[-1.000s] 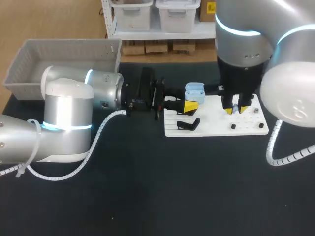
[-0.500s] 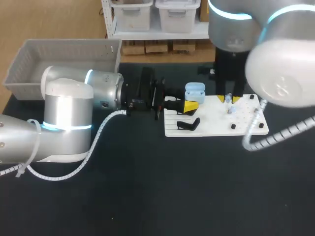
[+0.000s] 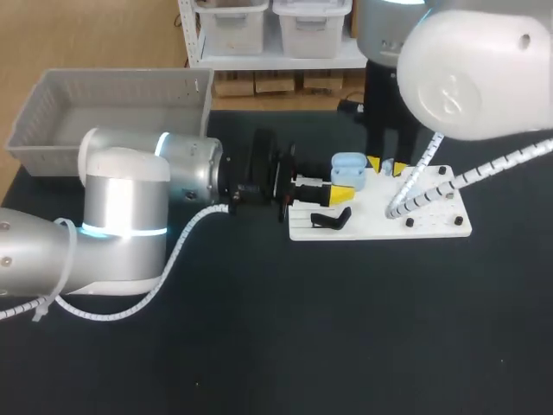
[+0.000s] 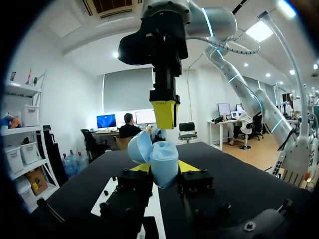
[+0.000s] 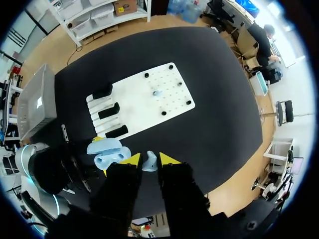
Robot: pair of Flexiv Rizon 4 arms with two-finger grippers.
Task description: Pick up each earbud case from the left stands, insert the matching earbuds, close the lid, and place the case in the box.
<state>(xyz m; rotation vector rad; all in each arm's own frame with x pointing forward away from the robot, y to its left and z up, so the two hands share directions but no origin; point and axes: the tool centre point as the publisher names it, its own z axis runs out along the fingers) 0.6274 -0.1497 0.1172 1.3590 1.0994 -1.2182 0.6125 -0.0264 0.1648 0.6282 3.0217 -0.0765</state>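
Note:
My left gripper [image 3: 337,192] lies level at the white board's left end, shut on a light blue earbud case [image 3: 348,168] whose lid stands open. In the left wrist view the case [image 4: 163,162] sits between the yellow tips of the left gripper [image 4: 162,168], and my right gripper [image 4: 164,113] hangs just above it. My right gripper [image 5: 149,158] is shut on a small light blue earbud [image 5: 149,163], held right beside the open case [image 5: 107,152]. In the head view the right gripper [image 3: 385,166] hangs just right of the case. A second earbud [image 5: 156,92] lies on the board.
The white board [image 3: 432,226] carries black stands [image 3: 331,220] at its left and small black pegs at its right. A grey basket [image 3: 52,130] stands at the table's far left corner. Black tabletop spreads in front of the board.
My right arm has risen off the board's peg area and swung left toward the case with the earbud. The left gripper and case have shifted slightly right.

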